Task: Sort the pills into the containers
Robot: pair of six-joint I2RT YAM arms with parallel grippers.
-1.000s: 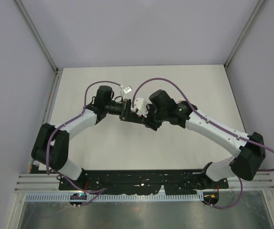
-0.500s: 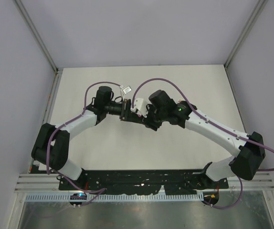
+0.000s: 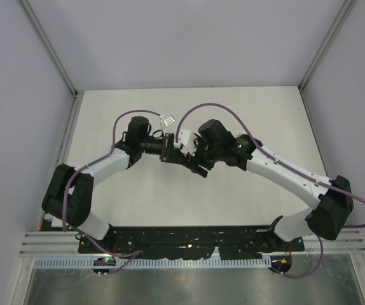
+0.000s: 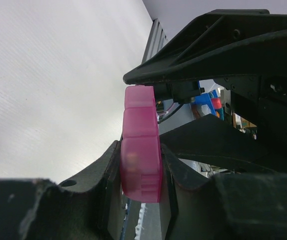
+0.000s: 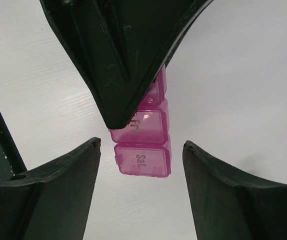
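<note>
The containers (image 4: 141, 145) are one bright-pink strip of joined square compartments, held in the air above the white table. My left gripper (image 4: 140, 167) is shut on the strip's end, one finger on each flat side. In the right wrist view the pink containers (image 5: 142, 150) show lids marked "Fri" and "Sat". My right gripper (image 5: 141, 144) is open, its fingers standing apart on either side of the "Sat" end without touching it. From above, the left gripper (image 3: 168, 151) and right gripper (image 3: 194, 160) meet mid-table and hide the strip. The pills are hidden.
The white table (image 3: 233, 108) is walled by pale panels at the back and both sides, with aluminium posts (image 3: 68, 82) at the corners. Purple cables (image 3: 208, 107) loop above both wrists. The arm bases sit on the black rail (image 3: 189, 238) at the near edge.
The right gripper's jaws have spread apart and come off the pink strip. The left gripper has tightened on the strip. Both arms stay almost in place.
</note>
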